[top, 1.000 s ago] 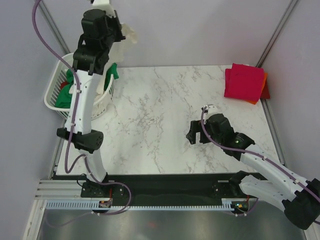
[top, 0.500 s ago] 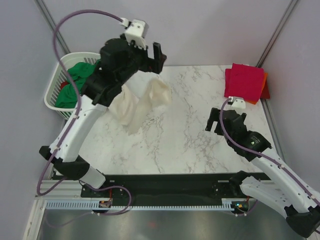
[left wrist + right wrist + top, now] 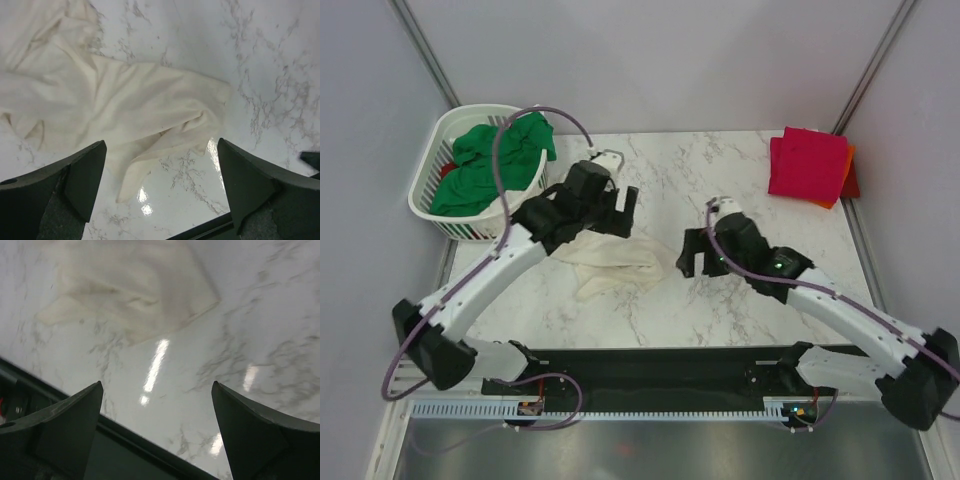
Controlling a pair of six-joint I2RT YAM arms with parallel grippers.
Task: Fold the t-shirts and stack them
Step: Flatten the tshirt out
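Note:
A cream-white t-shirt [image 3: 615, 262] lies crumpled on the marble table, left of centre. My left gripper [image 3: 620, 212] hovers over its far edge, open and holding nothing. In the left wrist view the t-shirt [image 3: 125, 100] spreads below the wide-apart fingers of that gripper [image 3: 161, 145]. My right gripper [image 3: 692, 255] is open just right of the cloth, and the right wrist view shows the t-shirt's corner [image 3: 130, 295] ahead of this gripper [image 3: 157, 385]. A folded crimson-pink t-shirt [image 3: 808, 163] rests on a folded orange one [image 3: 847, 170] at the far right corner.
A white slotted basket [image 3: 425, 195] stands at the far left and holds a bright green t-shirt [image 3: 495, 160] with a bit of red beside it. The table's black front edge [image 3: 75, 410] is well clear of the right gripper. Grey walls enclose the table.
The left arm swung from above the basket out over the table and came down, its jaws opened, and the cream-white t-shirt dropped onto the marble. The right gripper moved left toward the cloth.

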